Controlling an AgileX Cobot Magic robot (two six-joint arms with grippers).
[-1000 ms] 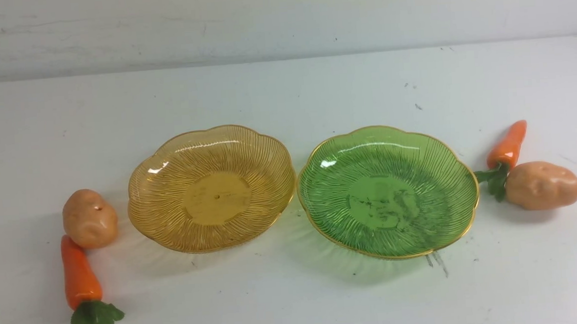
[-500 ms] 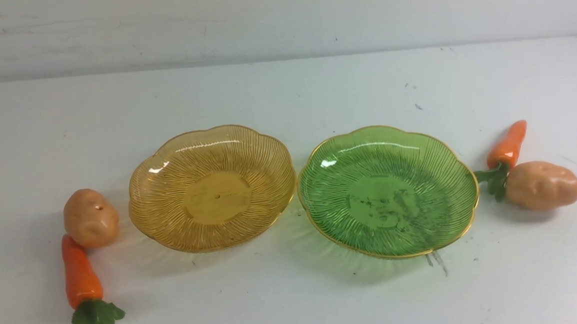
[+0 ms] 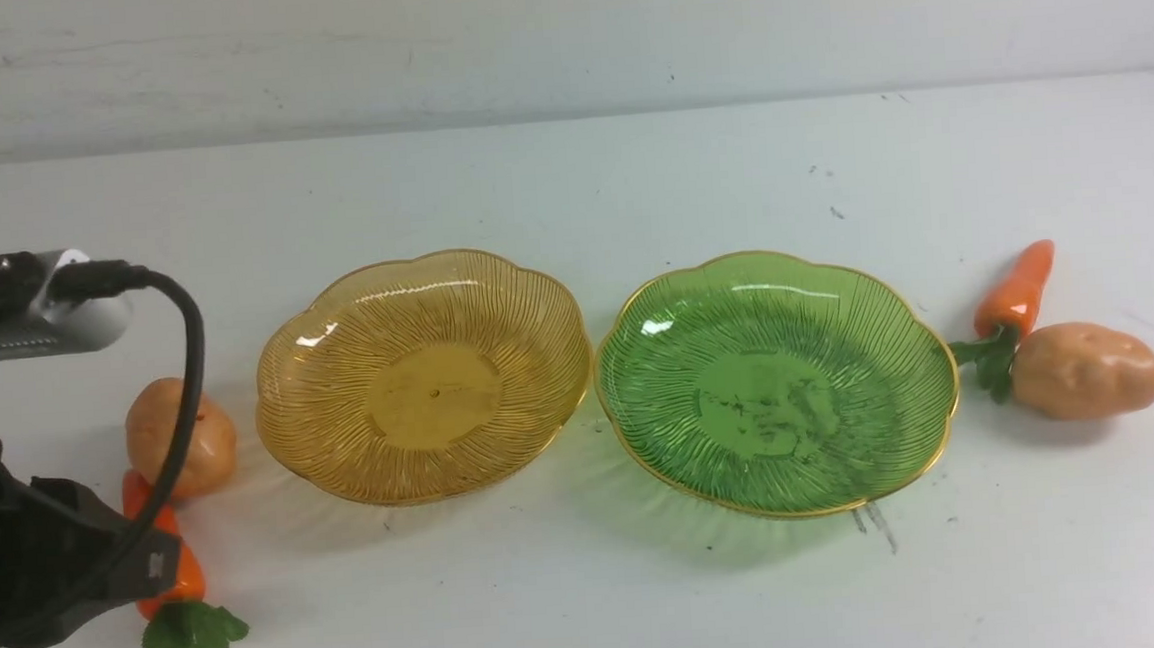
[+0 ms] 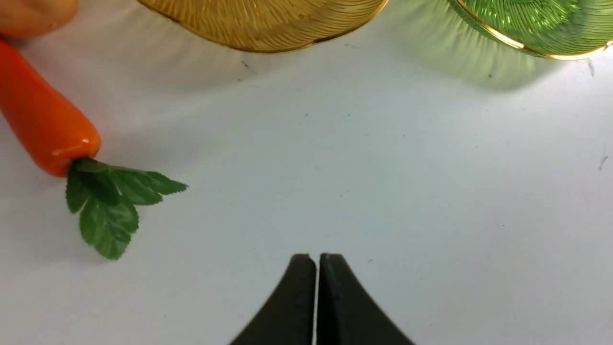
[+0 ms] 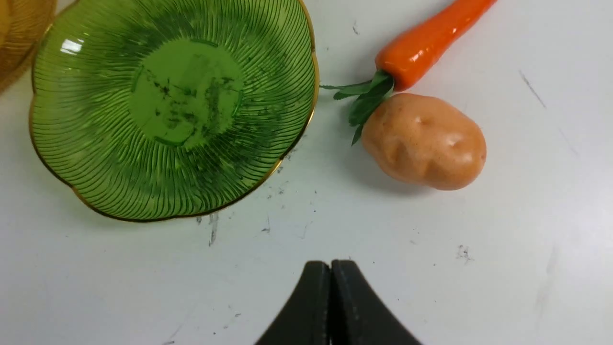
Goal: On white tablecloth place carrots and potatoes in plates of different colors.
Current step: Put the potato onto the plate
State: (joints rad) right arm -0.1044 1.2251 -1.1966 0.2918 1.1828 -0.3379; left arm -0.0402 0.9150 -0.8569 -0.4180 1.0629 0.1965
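On the white tablecloth an amber plate and a green plate stand side by side, both empty. At the left lie a potato and a carrot, partly hidden by my left arm. At the right lie a carrot and a potato, touching at the leaves. My left gripper is shut and empty above bare cloth, beside the left carrot. My right gripper is shut and empty, near the right potato and the green plate.
A white wall runs behind the table's far edge. A black cable loops from my left wrist camera across the left potato. The two plates nearly touch at their rims.
My left arm has come into the front view from the left and now covers part of the left carrot. The plates, carrots and potatoes have not moved.
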